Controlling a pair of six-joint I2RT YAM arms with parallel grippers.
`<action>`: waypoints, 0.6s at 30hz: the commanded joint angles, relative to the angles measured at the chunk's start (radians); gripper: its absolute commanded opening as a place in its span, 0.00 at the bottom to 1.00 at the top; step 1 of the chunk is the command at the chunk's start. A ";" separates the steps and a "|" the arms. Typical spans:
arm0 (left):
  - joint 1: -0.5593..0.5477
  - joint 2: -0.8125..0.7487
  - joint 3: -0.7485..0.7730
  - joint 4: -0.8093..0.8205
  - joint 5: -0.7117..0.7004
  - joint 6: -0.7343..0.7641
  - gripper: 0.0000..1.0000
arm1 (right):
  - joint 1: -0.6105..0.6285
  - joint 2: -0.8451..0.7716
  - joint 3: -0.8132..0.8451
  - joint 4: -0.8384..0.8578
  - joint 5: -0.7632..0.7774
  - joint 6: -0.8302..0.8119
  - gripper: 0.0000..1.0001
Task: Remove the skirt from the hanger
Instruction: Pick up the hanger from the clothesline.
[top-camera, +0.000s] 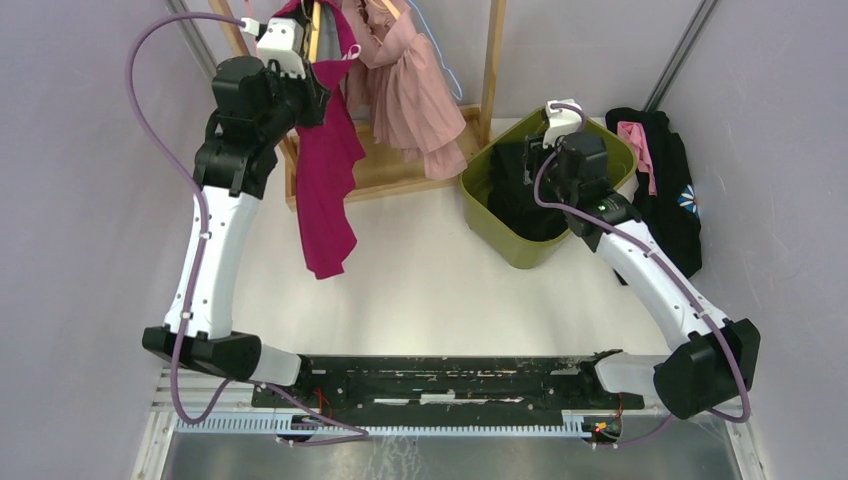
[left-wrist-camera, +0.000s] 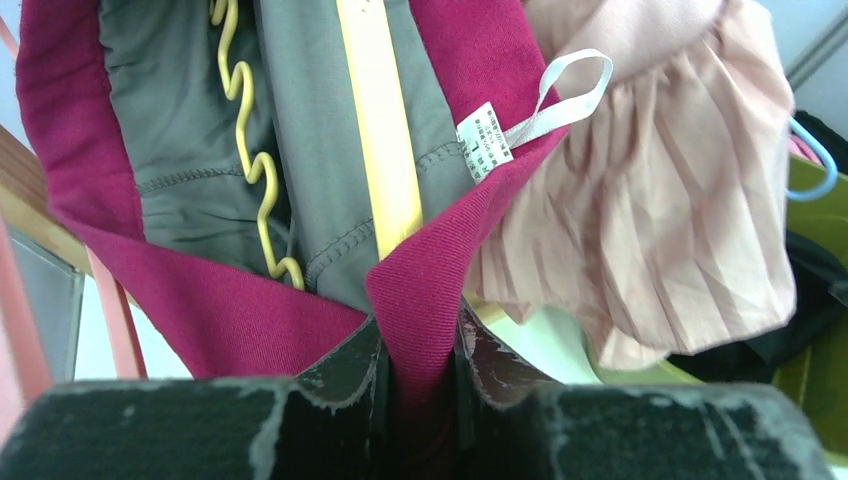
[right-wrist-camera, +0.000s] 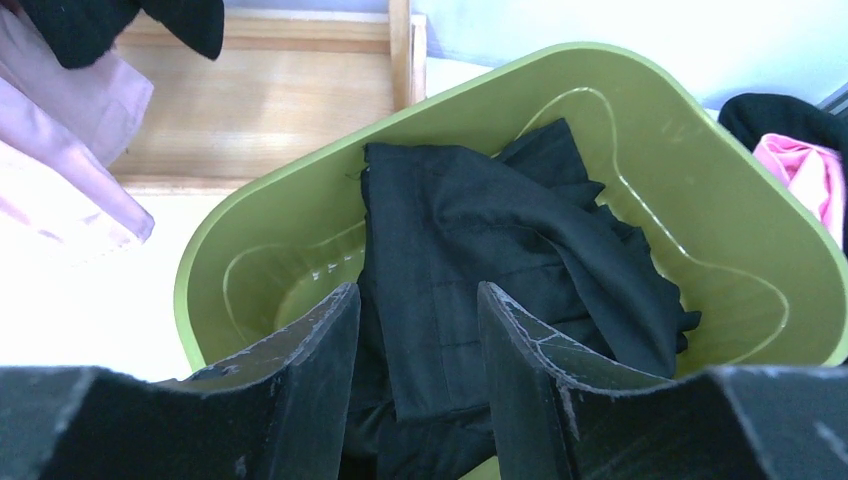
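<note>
From above, the left arm reaches up to the wooden rack (top-camera: 492, 60) at the far left of the white worktop (top-camera: 430, 290). Its left end effector (top-camera: 320, 92) is at the top edge of a magenta skirt (top-camera: 328, 190). The skirt hangs down in a long drape in front of the rack's base. Just to its right on the rack hangs a pale pink pleated garment (top-camera: 410, 95), with a light blue hanger (top-camera: 440, 50) behind it. Right of the rack stands a green tub (top-camera: 520, 245) holding a black garment (top-camera: 515, 195), and the right end effector (top-camera: 532, 168) hovers over it. A dark clothes pile (top-camera: 670, 200) lies beside the tub against the right wall.

From the left wrist, the left end effector (left-wrist-camera: 420, 335) is clenched on a fold of the magenta skirt (left-wrist-camera: 460, 40) at its waistband. The two fingers (left-wrist-camera: 345, 365) press the cloth from both sides. Above the grip the skirt's grey lining (left-wrist-camera: 170, 100) is open to view, with a yellow hanger (left-wrist-camera: 385, 130) running up through it. A white size label (left-wrist-camera: 485, 140) on a loop sits at the waistband edge. The pink pleated garment (left-wrist-camera: 660, 220) hangs just to the right.

From the right wrist, the right end effector (right-wrist-camera: 418, 300) is released, its jaws standing well apart above the black garment (right-wrist-camera: 480, 230), which lies crumpled in the green tub (right-wrist-camera: 640, 120). The rack's wooden base (right-wrist-camera: 270, 100) lies beyond the tub.
</note>
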 joint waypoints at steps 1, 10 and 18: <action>-0.005 -0.140 -0.038 0.090 0.098 0.046 0.03 | 0.000 0.011 0.059 -0.023 -0.050 -0.023 0.54; -0.005 -0.290 -0.223 -0.125 0.218 0.079 0.03 | 0.002 -0.011 0.148 -0.088 -0.252 -0.024 0.46; -0.004 -0.380 -0.323 -0.225 0.484 0.108 0.03 | 0.003 -0.005 0.219 -0.178 -0.437 -0.073 0.48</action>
